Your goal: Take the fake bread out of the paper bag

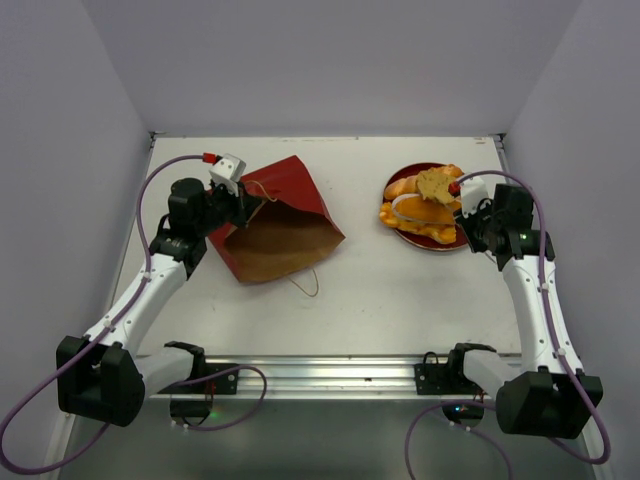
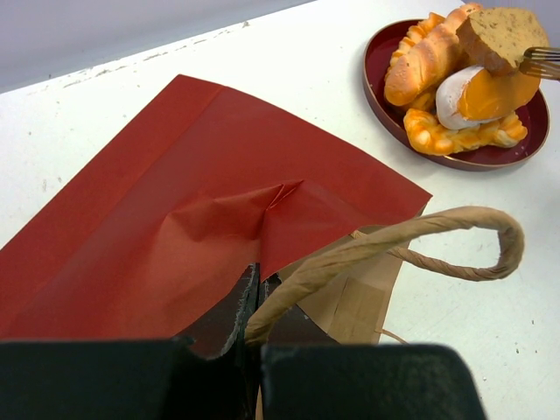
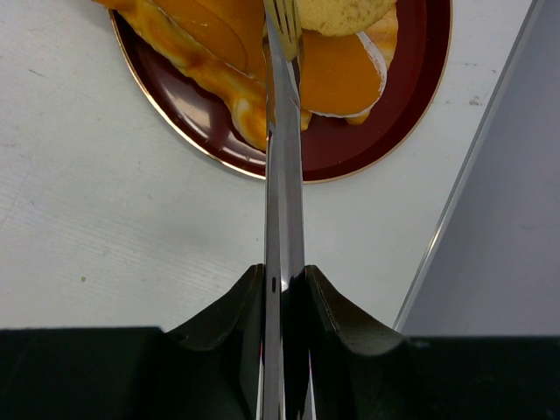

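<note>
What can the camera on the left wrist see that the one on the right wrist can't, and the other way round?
Only the left wrist view shows the paper bag lying on its side, its loop handle, and the left gripper pinching the bag's edge. Only the right wrist view shows the right gripper clamped on metal tongs by their arms. Both show the red plate piled with fake bread, the tongs' tines at the tan bun.

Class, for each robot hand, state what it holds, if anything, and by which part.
The left hand pinches the paper bag at the rim of its mouth. The right hand holds metal tongs by their arms.
</note>
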`<action>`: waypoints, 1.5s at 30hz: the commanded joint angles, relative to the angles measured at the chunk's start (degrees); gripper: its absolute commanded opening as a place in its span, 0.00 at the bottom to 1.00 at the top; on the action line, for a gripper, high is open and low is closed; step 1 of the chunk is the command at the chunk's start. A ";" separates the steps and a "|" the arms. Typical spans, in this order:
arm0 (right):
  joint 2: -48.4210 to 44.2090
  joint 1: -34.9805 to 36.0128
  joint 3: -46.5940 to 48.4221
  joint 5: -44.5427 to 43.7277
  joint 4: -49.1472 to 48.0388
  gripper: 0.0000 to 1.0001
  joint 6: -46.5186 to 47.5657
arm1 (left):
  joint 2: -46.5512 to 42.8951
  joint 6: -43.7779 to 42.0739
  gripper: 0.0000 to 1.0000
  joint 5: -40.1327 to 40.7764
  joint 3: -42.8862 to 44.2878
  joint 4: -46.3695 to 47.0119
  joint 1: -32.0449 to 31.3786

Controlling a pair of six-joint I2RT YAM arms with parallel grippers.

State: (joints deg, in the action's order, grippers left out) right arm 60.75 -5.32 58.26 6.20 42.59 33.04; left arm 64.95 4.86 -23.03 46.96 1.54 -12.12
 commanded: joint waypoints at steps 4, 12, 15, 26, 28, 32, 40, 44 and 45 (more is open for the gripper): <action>0.07 -0.39 2.38 0.75 -2.60 0.28 -0.61 | -1.23 -0.91 0.00 -1.06 -0.47 0.39 0.08; -0.02 -0.39 2.47 0.75 -2.69 0.34 -0.69 | -1.23 -1.00 0.00 -1.06 -0.47 0.39 0.08; -0.28 -0.30 2.56 0.75 -2.69 0.36 -0.52 | -1.23 -1.00 0.00 -1.06 -0.47 0.39 0.08; -1.77 -0.30 2.56 1.54 -2.60 0.41 -0.52 | -1.23 -1.00 0.00 -1.14 -0.47 0.39 0.08; -2.04 -0.39 2.56 1.71 -2.51 0.41 -0.34 | -1.23 -0.91 0.00 -1.14 -0.47 0.39 0.08; -3.09 -0.39 3.09 1.98 -2.51 0.41 -0.34 | -1.23 -1.00 0.00 -1.14 -0.47 0.39 0.08; -3.27 -0.39 3.97 2.33 -1.98 0.42 -0.17 | -1.32 -1.00 0.00 -1.23 -0.47 0.39 0.08; -3.80 -0.39 4.14 2.85 -1.98 0.42 -0.08 | -1.32 -0.91 0.00 -1.23 -0.47 0.39 0.08; -3.97 -0.39 4.49 3.20 -1.55 0.41 -0.08 | -1.32 -1.00 0.00 -1.23 -0.38 0.48 0.08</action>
State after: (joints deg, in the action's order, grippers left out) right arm 58.65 -5.32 59.81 7.22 42.44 33.01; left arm 64.90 4.86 -23.40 46.96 1.54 -12.12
